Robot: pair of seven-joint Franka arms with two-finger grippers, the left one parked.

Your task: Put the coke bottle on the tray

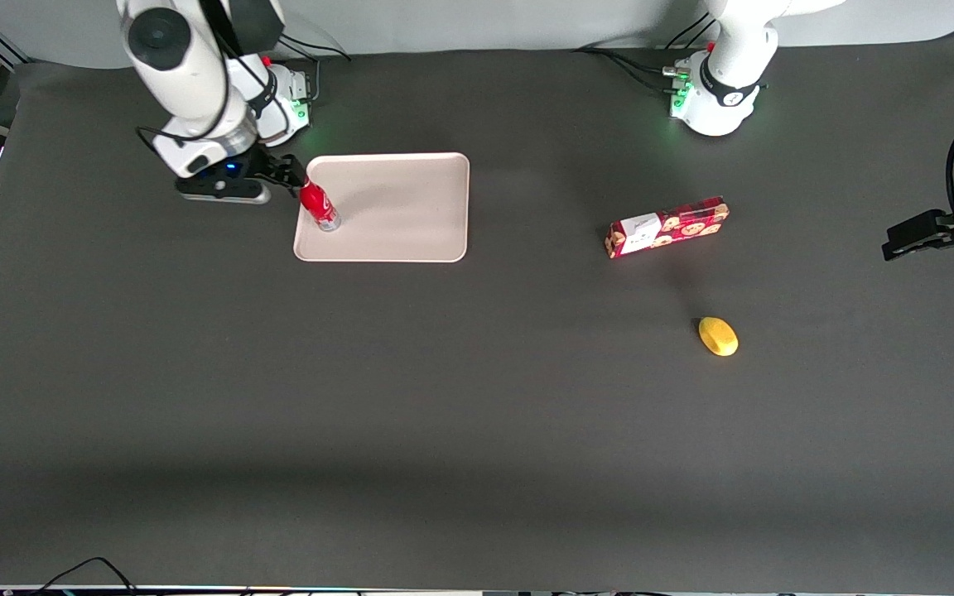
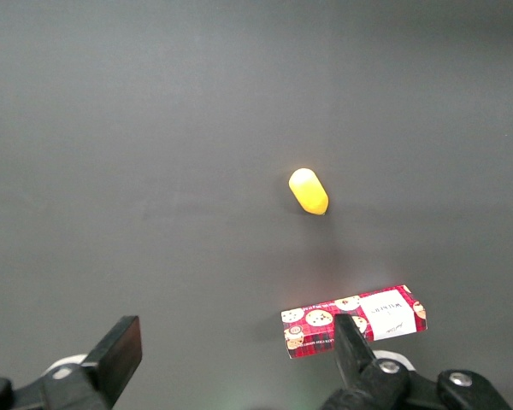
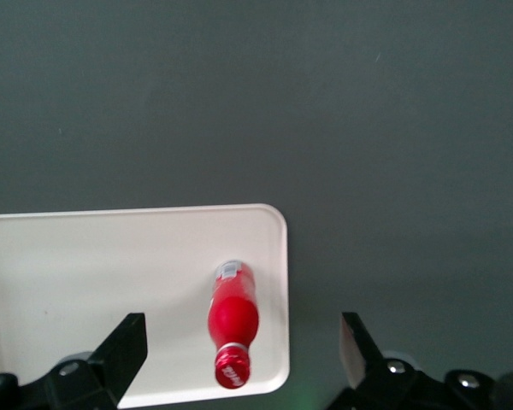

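Black two-finger gripper (image 1: 293, 175) hangs above the working arm's end of the tray, fingers (image 3: 124, 346) spread wide, holding nothing and clear of the bottle. Small red coke bottle with red cap (image 1: 320, 207) stands upright on the large pale pinkish-beige rectangular tray (image 1: 411, 207), close to that end's rim. Toward the parked arm's end of the dark grey counter (image 1: 477, 414): a long red cookie box (image 1: 667, 227), then a yellow oval object (image 1: 718, 336) nearer the front camera.
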